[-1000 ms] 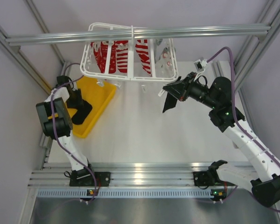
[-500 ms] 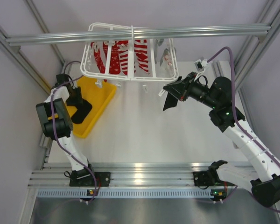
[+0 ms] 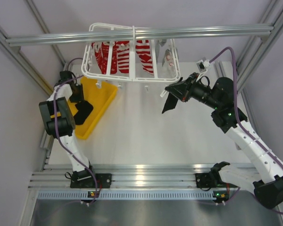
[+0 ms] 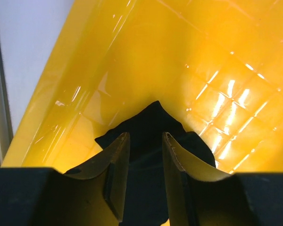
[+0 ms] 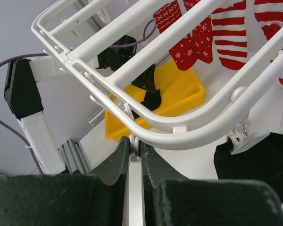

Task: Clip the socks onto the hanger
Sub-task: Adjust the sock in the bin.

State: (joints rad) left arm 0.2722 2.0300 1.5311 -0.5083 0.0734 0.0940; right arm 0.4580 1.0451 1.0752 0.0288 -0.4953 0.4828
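worktop (image 3: 141, 136): white surface; the task's things are gathered along its far edge.
hanger (image 5: 193, 132): white rack hung above the middle of the far edge, its clips dangling below the frame where both arms can reach them.
red-and-white socks (image 5: 198, 33): pegged under the rack's inner bars; not part of the task.
hung sock (image 5: 259, 162): black, dangling from a peg (image 5: 245, 140) on the rack's near rim, toward the far-right corner; this one appears done.
right hand (image 5: 135, 143): level with the rack's near rim, jaws all but together on either side of a corner clip (image 5: 134, 139); the squeeze probably serves to spread that clip for the next sock.
yellow tray (image 4: 132, 56): at the far-left corner, along the left edge; holding place for socks.
tray sock (image 4: 153, 122): black and limp, lying flat on the tray floor.
left hand (image 4: 145, 137): over the tray, jaws narrowed onto the tray sock's bunched fabric, still closing to grip it where it lies.
step in hand: likely grasping the tray sock for the pinched clip.
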